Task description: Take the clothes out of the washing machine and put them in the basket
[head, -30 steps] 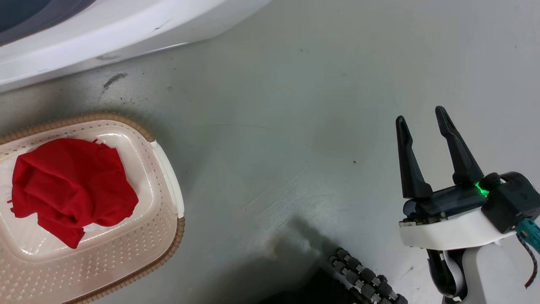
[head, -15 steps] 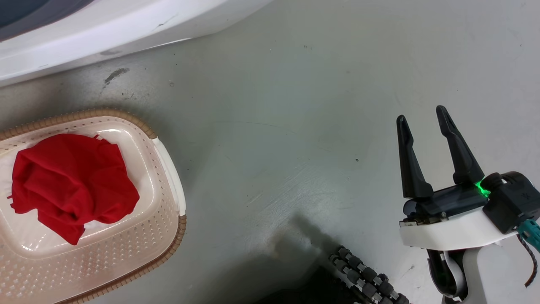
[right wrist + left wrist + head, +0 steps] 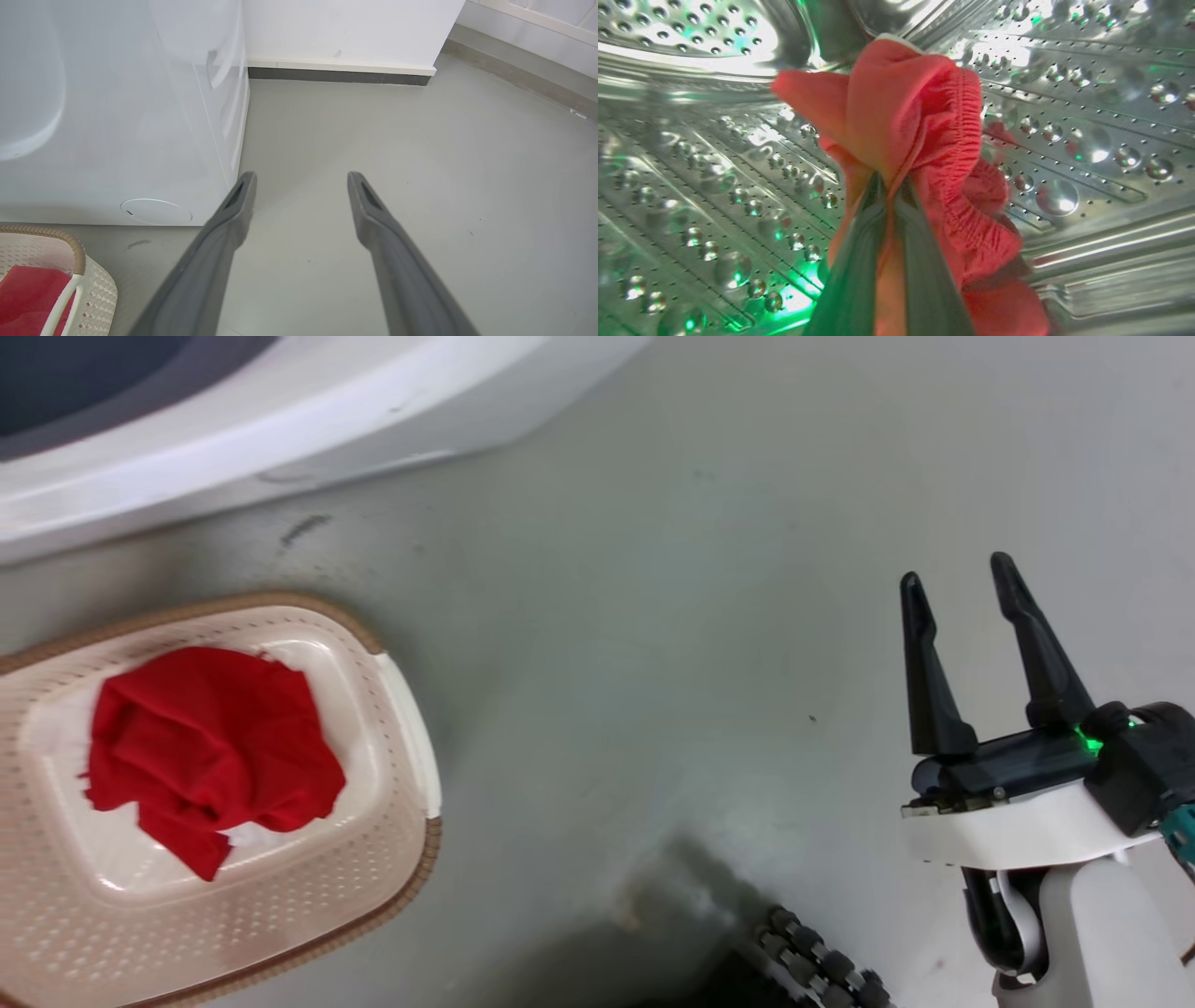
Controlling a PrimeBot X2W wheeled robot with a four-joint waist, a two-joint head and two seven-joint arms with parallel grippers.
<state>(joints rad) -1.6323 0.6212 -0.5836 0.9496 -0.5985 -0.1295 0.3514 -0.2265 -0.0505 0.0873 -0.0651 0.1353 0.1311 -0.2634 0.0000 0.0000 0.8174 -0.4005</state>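
Inside the washing machine's perforated steel drum [image 3: 714, 196], my left gripper [image 3: 889, 186] is shut on a bunched red garment [image 3: 915, 130] with an elastic band, held off the drum wall. Another red piece of the clothes [image 3: 210, 756] lies crumpled in the cream basket [image 3: 411, 709] on the floor at the left of the head view; a corner of that basket [image 3: 79, 247] also appears in the right wrist view. The washing machine [image 3: 280, 420] stands white along the top left, and its front panel [image 3: 117, 116] fills the left of the right wrist view. My right gripper [image 3: 962, 588] hovers open over bare floor.
Grey floor [image 3: 653, 616] spreads between the basket and my right arm. A dark ribbed part of my base [image 3: 822, 961] sits at the bottom edge. A white wall with a dark skirting [image 3: 336, 74] runs behind the washer.
The head camera has shifted, so the basket and washer sit further right and lower in the picture. The right gripper stays open in the same pose.
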